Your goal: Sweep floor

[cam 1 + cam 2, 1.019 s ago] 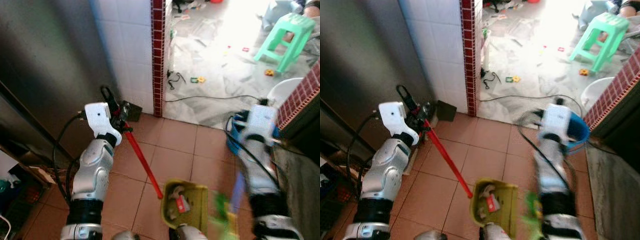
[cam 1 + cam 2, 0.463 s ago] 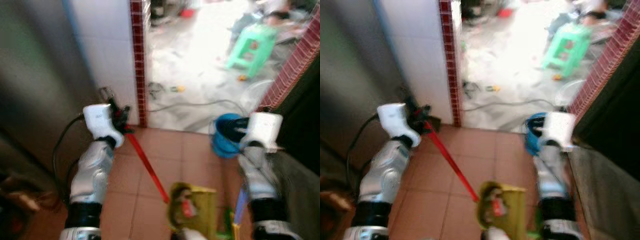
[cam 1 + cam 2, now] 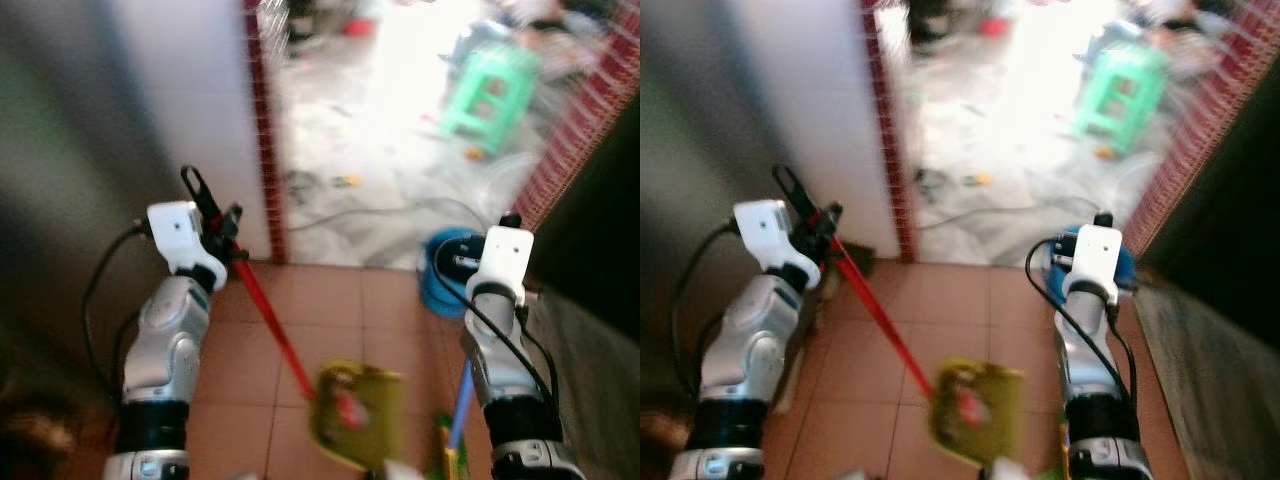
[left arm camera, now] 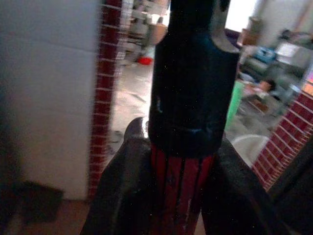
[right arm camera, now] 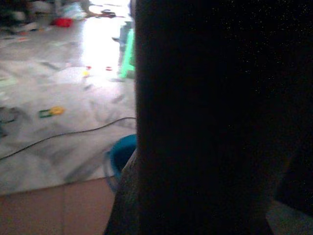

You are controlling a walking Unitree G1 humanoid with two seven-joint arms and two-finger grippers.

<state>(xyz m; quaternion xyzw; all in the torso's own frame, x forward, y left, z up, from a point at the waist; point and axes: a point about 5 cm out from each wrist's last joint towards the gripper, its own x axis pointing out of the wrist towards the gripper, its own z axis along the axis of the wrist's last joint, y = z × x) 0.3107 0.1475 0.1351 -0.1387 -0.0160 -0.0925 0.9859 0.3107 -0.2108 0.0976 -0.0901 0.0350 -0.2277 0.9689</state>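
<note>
left end effector point(image 3: 222, 232) is clamped on the red dustpan handle point(image 3: 272, 325); the dustpan point(image 3: 352, 415) already carries scraps (some sweeping looks done). right end effector is holding the blue broom handle. litter remains on the grey floor point(image 3: 400, 170).

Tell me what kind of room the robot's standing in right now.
Probably a home's tiled passage or utility corner opening onto a brighter living space: terracotta floor tiles, a white-tiled wall with a red brick-pattern edge, a blue bucket, and beyond, a marble floor with a green plastic stool.
</note>
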